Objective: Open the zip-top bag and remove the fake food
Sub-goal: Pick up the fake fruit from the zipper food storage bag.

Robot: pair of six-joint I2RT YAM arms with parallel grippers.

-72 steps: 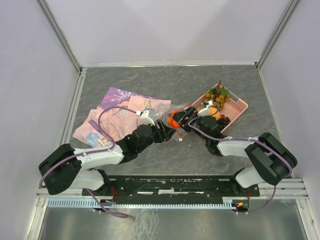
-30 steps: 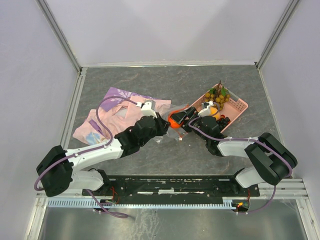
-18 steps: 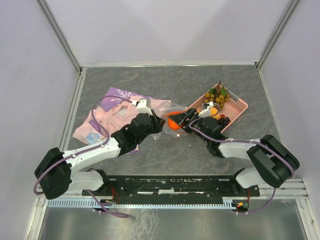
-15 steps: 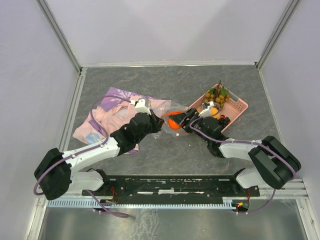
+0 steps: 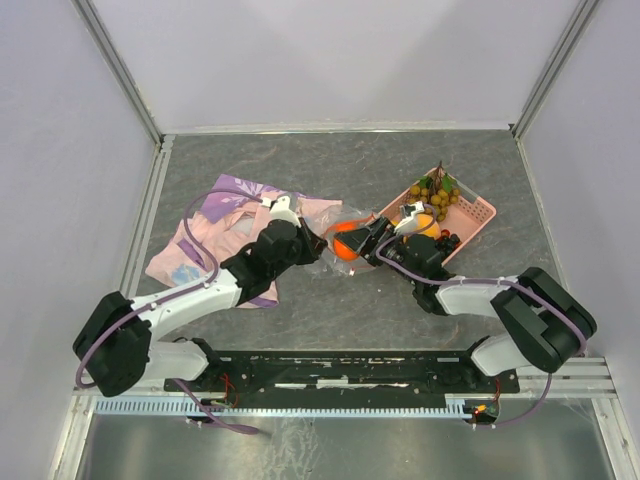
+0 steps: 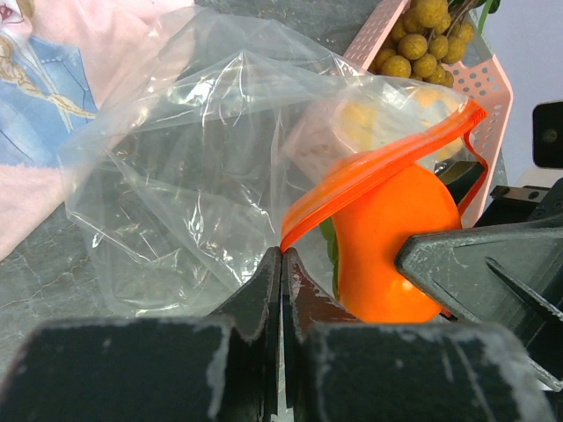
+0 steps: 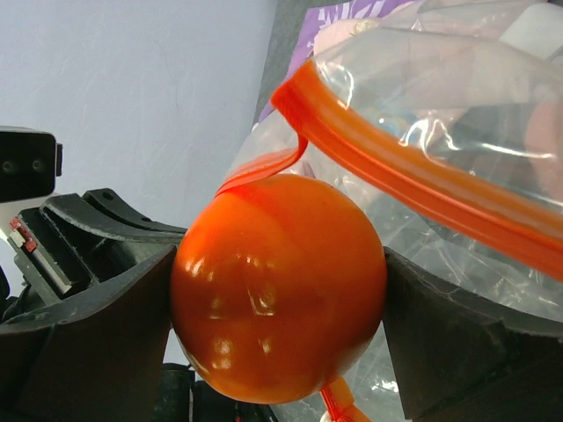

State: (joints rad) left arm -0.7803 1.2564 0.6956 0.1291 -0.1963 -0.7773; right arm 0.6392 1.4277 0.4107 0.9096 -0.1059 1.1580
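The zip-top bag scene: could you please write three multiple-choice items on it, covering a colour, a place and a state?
1. What colour is the zip strip of the zip-top bag? A blue; B orange-red; C green.
2. Where do the tan grapes lie? A inside the bag; B on the floor; C in the pink basket.
3. How is the right gripper? A open and empty; B shut on the orange fruit; C shut on a spoon.

Answers:
1 B, the strip shows orange-red in both wrist views.
2 C, the bunch rests in the basket beside the bag.
3 B, its fingers press both sides of the fruit at the bag's mouth.
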